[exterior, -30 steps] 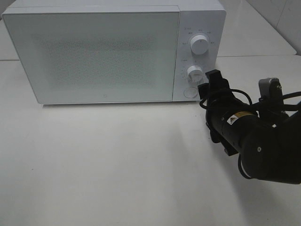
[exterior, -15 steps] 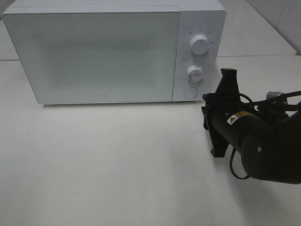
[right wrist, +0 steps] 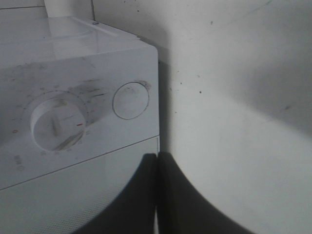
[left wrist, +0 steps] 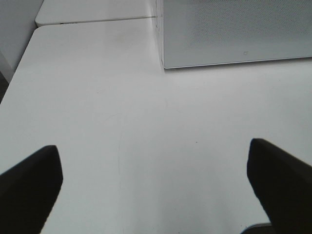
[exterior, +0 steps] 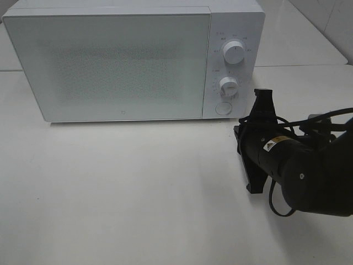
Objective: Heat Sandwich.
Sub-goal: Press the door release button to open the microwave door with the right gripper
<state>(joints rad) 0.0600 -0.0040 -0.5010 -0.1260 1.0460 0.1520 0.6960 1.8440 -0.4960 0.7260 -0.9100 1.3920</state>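
Observation:
The sandwich is out of view. A white microwave (exterior: pixel 110 61) stands at the back of the table with its door closed. My right gripper (exterior: pixel 262 98) is shut and empty, just right of the control panel and level with the round button (exterior: pixel 223 108). In the right wrist view its two dark fingers (right wrist: pixel 141 195) press together at the gripper tip (right wrist: pixel 157 158), a short way off the round button (right wrist: pixel 130 100) and the lower knob (right wrist: pixel 56 126). My left gripper (left wrist: pixel 156 180) is open over bare table, facing the microwave's (left wrist: pixel 234 29) lower left corner.
The panel carries an upper knob (exterior: pixel 234 53) and a lower knob (exterior: pixel 228 85). The white table (exterior: pixel 138 187) stretches in front of the microwave. A seam (left wrist: pixel 97 20) between two tabletops runs behind it. A black cable (exterior: pixel 276 207) loops off the right arm.
My right gripper has closed from open, turned on its axis and drawn back to the right, away from the microwave's lower knob. The left gripper has stayed still.

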